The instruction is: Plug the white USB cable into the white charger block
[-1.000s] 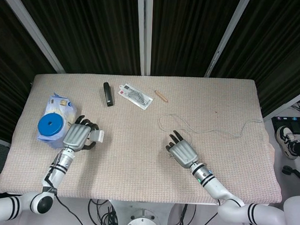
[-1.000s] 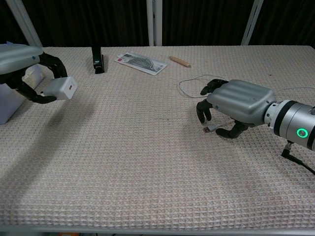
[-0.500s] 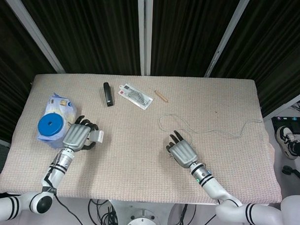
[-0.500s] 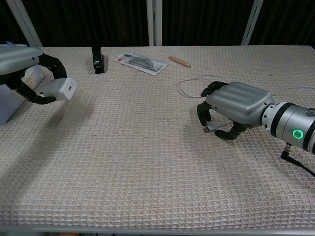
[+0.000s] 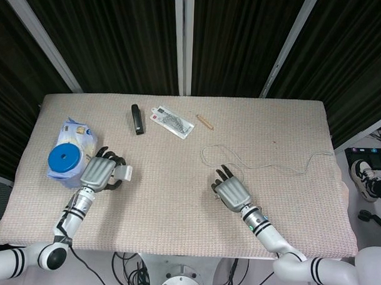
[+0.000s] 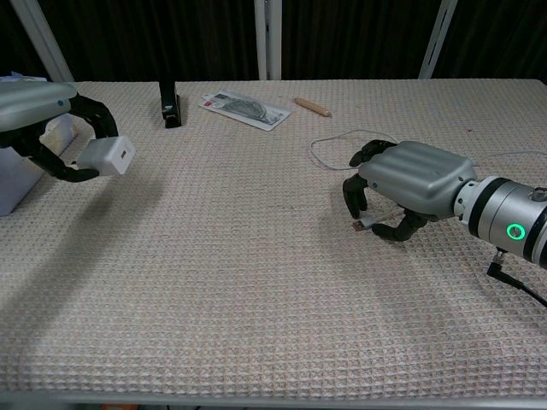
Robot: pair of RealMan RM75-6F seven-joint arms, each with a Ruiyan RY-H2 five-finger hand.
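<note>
Seen from the chest camera, the left hand (image 6: 47, 120) holds the white charger block (image 6: 103, 157) clear of the table (image 6: 256, 299), its fingers curled around the block's back and its port face turned toward the middle of the cloth. The head view shows only the back of that hand (image 5: 99, 174), with a corner of the block (image 5: 124, 172) peeking out to its right, just beside a blue-lidded container (image 5: 66, 158) in a pale bag.

The right hand (image 6: 408, 184) sits low on the cloth with fingers curled downward over the plug end of the white USB cable (image 6: 329, 141); the metal connector tip (image 6: 358, 226) pokes out beneath its fingertips in the chest view. From above, the hand (image 5: 231, 191) hides that tip, but the cable (image 5: 271, 165) can be followed looping across to the table's right edge.

A black stapler (image 5: 137, 119), a flat plastic packet (image 5: 172, 121) and a small wooden stick (image 5: 205, 122) lie along the far side.
</note>
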